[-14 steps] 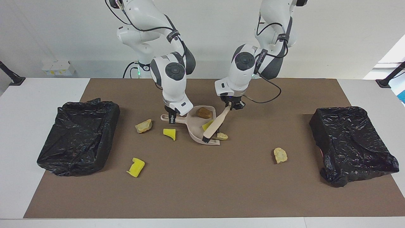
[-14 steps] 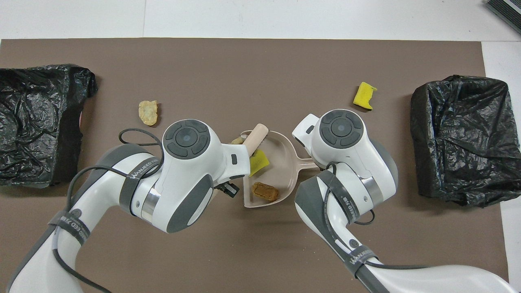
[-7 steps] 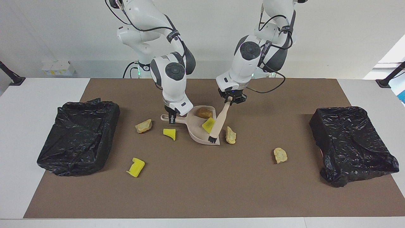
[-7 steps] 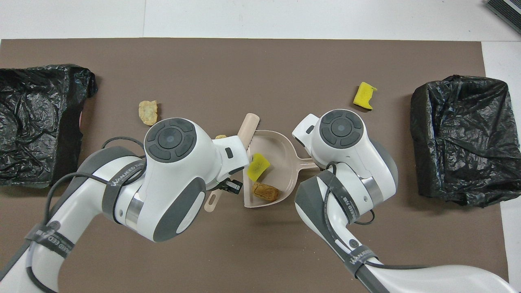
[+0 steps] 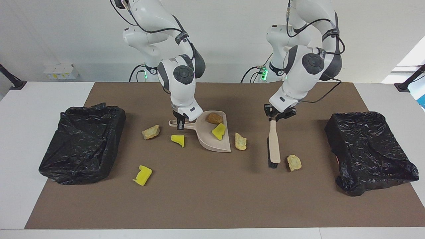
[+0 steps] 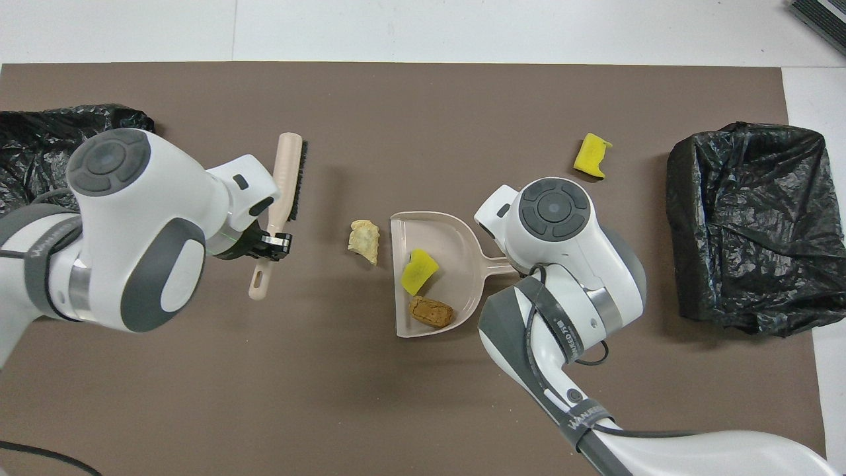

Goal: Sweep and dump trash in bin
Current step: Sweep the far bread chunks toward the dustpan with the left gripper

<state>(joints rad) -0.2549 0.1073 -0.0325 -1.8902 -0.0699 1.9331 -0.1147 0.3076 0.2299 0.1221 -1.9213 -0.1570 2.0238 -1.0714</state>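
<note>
My right gripper (image 5: 180,125) is shut on the handle of the beige dustpan (image 5: 212,144), which lies flat on the mat; in the overhead view the wrist hides that gripper. A brown lump (image 5: 214,118) and a yellow foam chunk (image 5: 219,131) of trash lie in the dustpan (image 6: 449,244). A tan lump (image 5: 240,141) rests just outside its lip. My left gripper (image 5: 273,119) is shut on the handle of the beige brush (image 5: 274,146), bristles sideways, in the air near another tan lump (image 5: 294,162). More trash lies toward the right arm's end: a tan lump (image 5: 151,132) and two yellow chunks (image 5: 178,139) (image 5: 142,175).
Two bins lined with black bags stand at the table's ends, one (image 5: 83,142) at the right arm's end, one (image 5: 368,149) at the left arm's end. A brown mat (image 5: 212,199) covers the table under everything.
My left arm has lifted the brush out of the dustpan and swung it toward its own end, in the air near the lone tan lump. The right arm and dustpan have stayed still.
</note>
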